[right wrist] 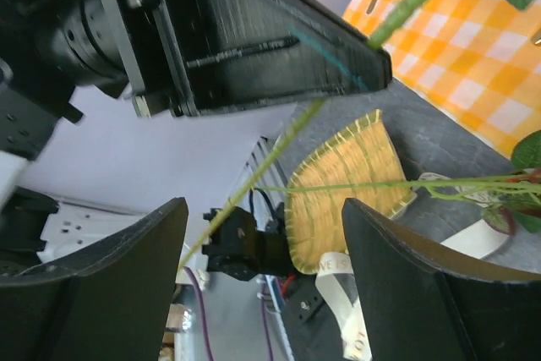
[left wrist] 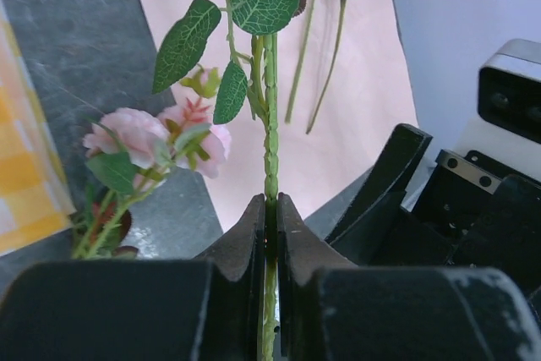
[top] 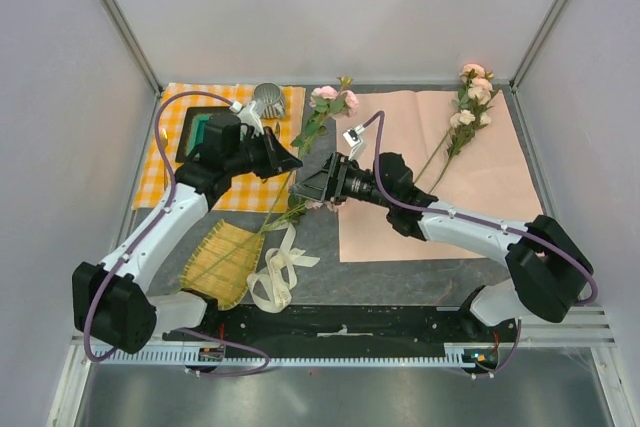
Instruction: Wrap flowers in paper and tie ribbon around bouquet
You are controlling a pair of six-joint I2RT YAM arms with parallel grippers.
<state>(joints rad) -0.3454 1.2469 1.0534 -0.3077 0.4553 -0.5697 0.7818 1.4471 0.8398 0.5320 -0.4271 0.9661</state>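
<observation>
My left gripper [left wrist: 270,205] is shut on the thin green stem [left wrist: 270,150] of one flower, whose pink bloom [top: 326,95] points toward the back in the top view. The left gripper [top: 292,161] hangs over the dark table. Right beside it my right gripper [top: 306,188] stands open, and its wrist view shows that stem [right wrist: 254,177] crossing the gap between its fingers [right wrist: 110,285]. More flowers [top: 470,107] lie on the pink paper [top: 430,197]. Another pink bloom [left wrist: 139,134] rests on the table below. The cream ribbon [top: 276,273] lies looped near the front.
A yellow-green bamboo mat [top: 224,259] lies left of the ribbon. An orange-checked cloth [top: 250,192] with a green tray [top: 198,133] and a silver object [top: 268,98] covers the back left. Grey walls close in on both sides.
</observation>
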